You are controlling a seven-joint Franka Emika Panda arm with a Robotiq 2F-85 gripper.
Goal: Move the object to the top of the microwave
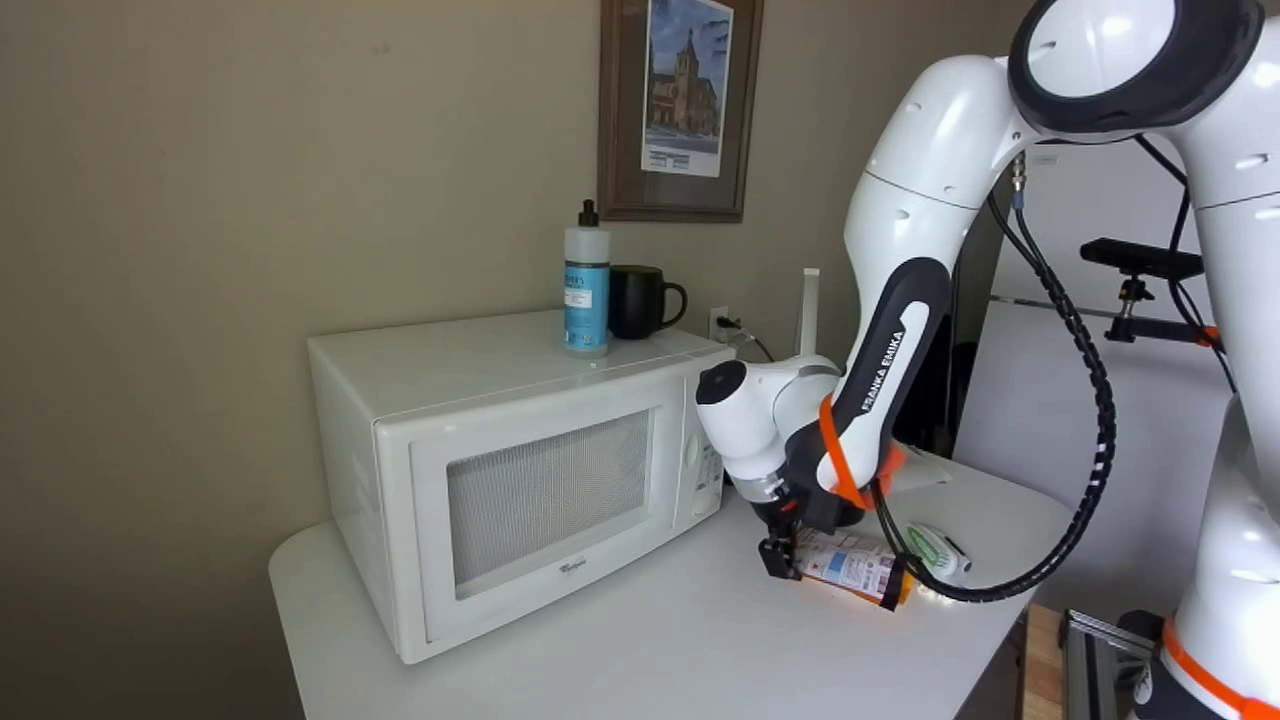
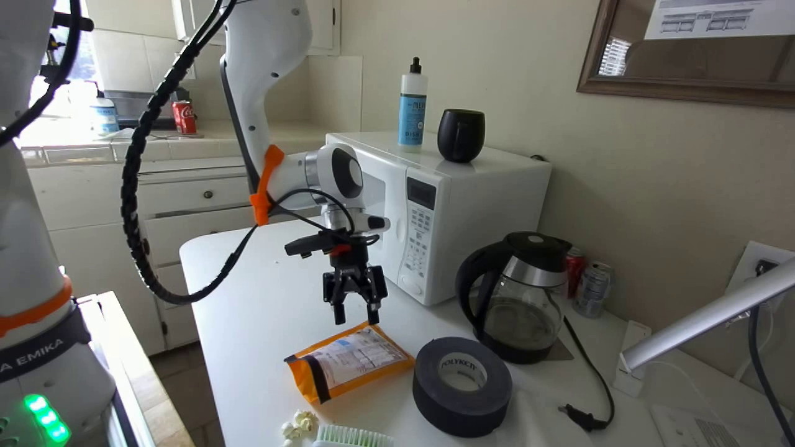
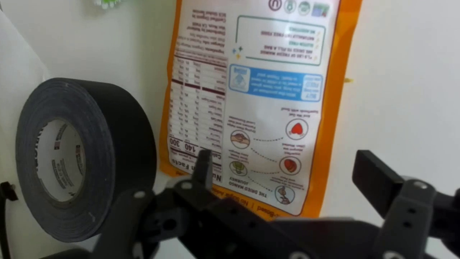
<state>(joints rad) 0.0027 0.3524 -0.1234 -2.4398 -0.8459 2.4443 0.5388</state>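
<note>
The object, a flat orange packet with a white printed label, lies on the white table in both exterior views (image 1: 850,570) (image 2: 354,361) and fills the middle of the wrist view (image 3: 258,93). My gripper (image 2: 356,315) points down just above the packet's far edge. In the wrist view the gripper (image 3: 282,162) is open with nothing between its fingers; one finger overlaps the packet's label and the other is beyond its orange edge. Whether the fingers touch the packet cannot be told. The white microwave (image 1: 540,500) stands behind the gripper, also in an exterior view (image 2: 490,205).
A blue-labelled bottle (image 2: 412,118) and black mug (image 2: 461,136) stand on the microwave. A black tape roll (image 2: 463,413) lies beside the packet. A glass kettle (image 2: 522,316), cans (image 2: 593,288), popcorn pieces (image 2: 301,425) and a brush (image 2: 351,436) are on the table.
</note>
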